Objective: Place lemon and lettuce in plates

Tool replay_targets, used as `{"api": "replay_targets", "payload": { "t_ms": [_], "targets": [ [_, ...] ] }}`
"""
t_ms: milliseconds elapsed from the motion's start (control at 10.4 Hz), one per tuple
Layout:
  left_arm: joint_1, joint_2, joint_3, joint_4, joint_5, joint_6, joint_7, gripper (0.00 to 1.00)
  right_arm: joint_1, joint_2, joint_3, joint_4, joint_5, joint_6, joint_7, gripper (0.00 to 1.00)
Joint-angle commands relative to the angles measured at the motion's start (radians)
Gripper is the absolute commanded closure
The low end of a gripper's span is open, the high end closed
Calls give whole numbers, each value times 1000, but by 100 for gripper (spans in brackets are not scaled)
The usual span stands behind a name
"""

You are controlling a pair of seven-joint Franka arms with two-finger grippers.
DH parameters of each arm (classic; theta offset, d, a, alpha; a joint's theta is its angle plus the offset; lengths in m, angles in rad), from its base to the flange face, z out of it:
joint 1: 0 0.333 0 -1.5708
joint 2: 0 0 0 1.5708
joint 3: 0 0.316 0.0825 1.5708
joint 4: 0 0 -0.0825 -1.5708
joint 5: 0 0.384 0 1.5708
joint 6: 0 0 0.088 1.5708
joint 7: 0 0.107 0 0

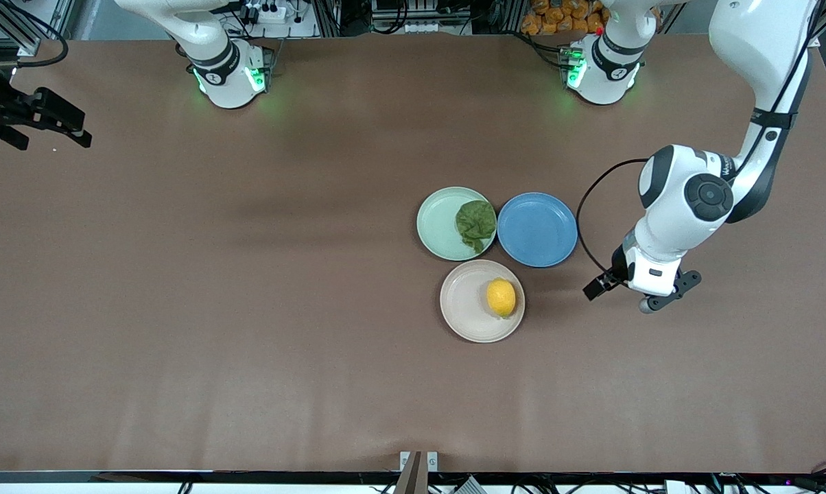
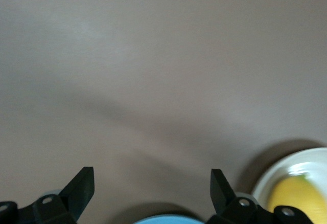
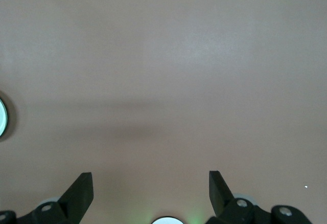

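Note:
The lettuce [image 1: 475,223] lies on the mint green plate [image 1: 437,223], at its side next to the blue plate. The lemon [image 1: 501,298] lies on the cream plate [image 1: 464,305], which is nearer the front camera. My left gripper [image 1: 622,295] is open and empty over bare table, beside the cream plate toward the left arm's end. Its wrist view shows its open gripper [image 2: 152,185] with the lemon [image 2: 299,198] on the cream plate [image 2: 283,165]. My right gripper [image 1: 84,130] waits, open and empty, over the right arm's end of the table; the right wrist view shows it [image 3: 150,188] over bare table.
A blue plate [image 1: 537,229] with nothing on it stands beside the mint plate and touches it; its rim shows in the left wrist view [image 2: 163,220]. The two arm bases [image 1: 231,75] [image 1: 602,68] stand along the table's back edge.

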Motion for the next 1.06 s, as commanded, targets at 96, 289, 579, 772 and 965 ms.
{"api": "replay_targets", "payload": {
  "t_ms": [96,289,579,772,965],
  "targets": [
    [-68,-162,110,-126,16,-105,195,0,-25,-13,8,-4,11,-16,-69,0],
    [-189,-268,251,-227,-28,-106,262,0,-22,-15,8,-5,11,-27,-69,0],
    [-259,-430,403,-272,-162,-236,515,0,-23,-13,8,2,12,-45,-69,0],
    [-251,-449,405,-174,-162,-293,534,0,-23,-13,9,9,14,-48,-69,0],
    [-243,-446,403,-32,-162,-338,537,0,-23,-2,9,57,12,-50,-68,0]
  ]
}}
